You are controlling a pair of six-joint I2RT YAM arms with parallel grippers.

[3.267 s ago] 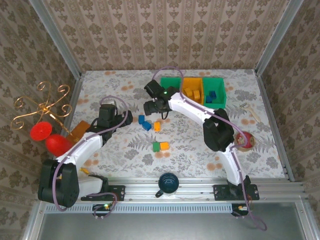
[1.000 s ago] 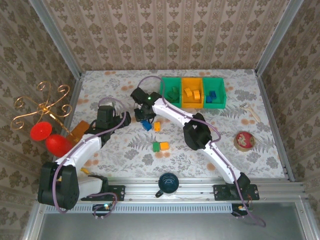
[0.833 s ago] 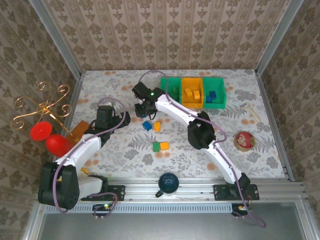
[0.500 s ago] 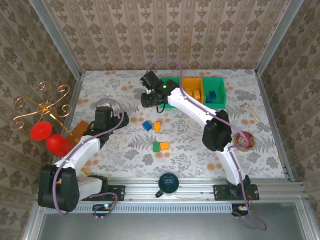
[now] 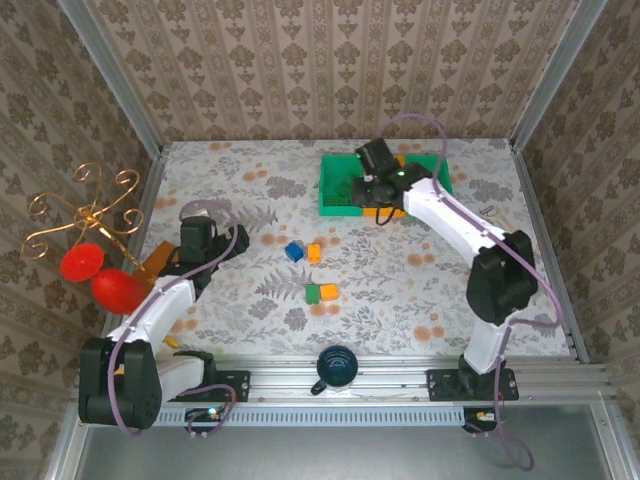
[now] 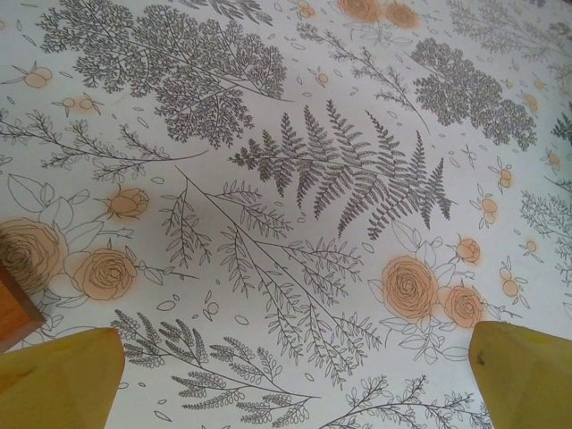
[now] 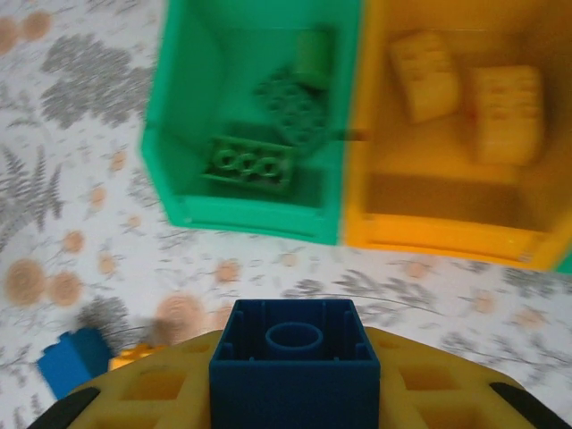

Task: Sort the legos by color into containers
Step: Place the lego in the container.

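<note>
- right gripper is clamped on a dark blue brick, hanging just short of the orange bin, probably headed for the bin past it
- green bin touches the orange bin's left side, with green bricks inside
- left gripper is gaping wide with nothing in it, well left of the orange bin, looks parked out of the way
- loose blue brick sits on the counter, nearer the arms than the orange bin

1. Bins stand side by side at the table's far side, bricks in them.
2. Loose bricks lie mid-table, before the bins.
3. A cup sits at the near edge.
</note>
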